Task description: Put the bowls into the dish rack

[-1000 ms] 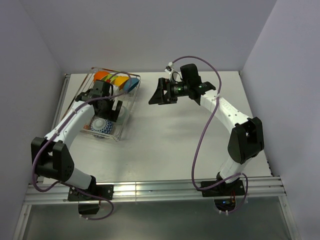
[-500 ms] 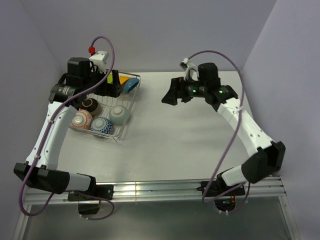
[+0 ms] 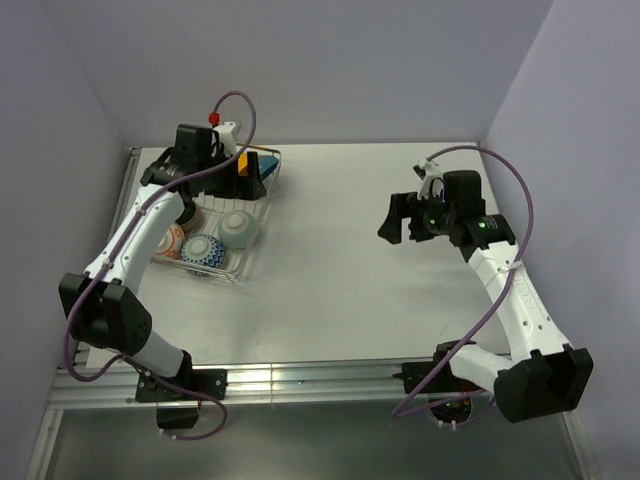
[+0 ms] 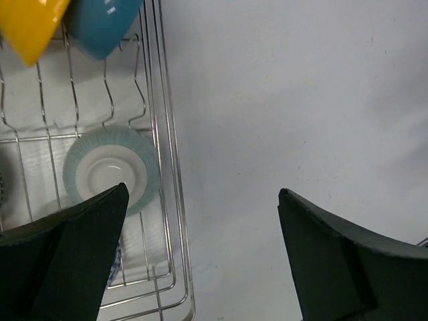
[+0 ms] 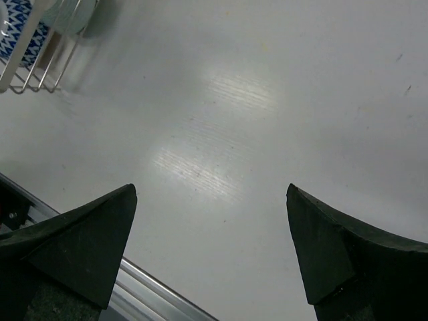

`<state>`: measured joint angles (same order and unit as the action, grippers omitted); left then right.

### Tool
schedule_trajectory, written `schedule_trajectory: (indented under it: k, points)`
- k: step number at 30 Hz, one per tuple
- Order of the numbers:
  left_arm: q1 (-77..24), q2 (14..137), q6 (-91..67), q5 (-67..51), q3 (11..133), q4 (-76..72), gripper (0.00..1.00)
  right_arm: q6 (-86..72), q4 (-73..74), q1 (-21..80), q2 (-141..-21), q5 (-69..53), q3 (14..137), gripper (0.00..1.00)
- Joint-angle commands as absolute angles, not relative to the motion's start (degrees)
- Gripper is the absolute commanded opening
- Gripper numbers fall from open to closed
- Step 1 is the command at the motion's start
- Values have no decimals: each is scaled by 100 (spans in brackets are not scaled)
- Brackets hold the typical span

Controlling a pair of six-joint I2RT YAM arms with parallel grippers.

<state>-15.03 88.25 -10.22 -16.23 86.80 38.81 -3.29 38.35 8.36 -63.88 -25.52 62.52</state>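
Note:
The silver wire dish rack stands at the table's left. In it lie a pale teal bowl, a blue patterned bowl and a brown and white bowl; a blue bowl stands at its far end. My left gripper hovers open and empty over the rack's right rim. The left wrist view shows the rack's rim, the teal bowl, a yellow bowl and the blue bowl, with the gripper open. My right gripper is open and empty over bare table at the right; it also shows in the right wrist view.
The right wrist view shows the rack's near corner with the blue patterned bowl far to the left, and the metal rail at the table's front edge. Walls close the table at the back and both sides.
My right arm has drawn back to the right and nearer, away from the rack. My left arm has raised its gripper and moved it back and a little to the right.

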Motion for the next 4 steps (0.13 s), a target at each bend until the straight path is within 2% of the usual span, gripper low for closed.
schedule_trajectory:
  k: [1, 4]
  points:
    - [-1617, 8649, -1064, -1732, 8631, 3621, 100, -176, 3824, 791, -5933, -2470, 6153, 100]
    - [-1696, 8535, -1002, -1766, 8552, 3630, 99, -202, 3815, 774, -5906, -2435, 6222, 100]
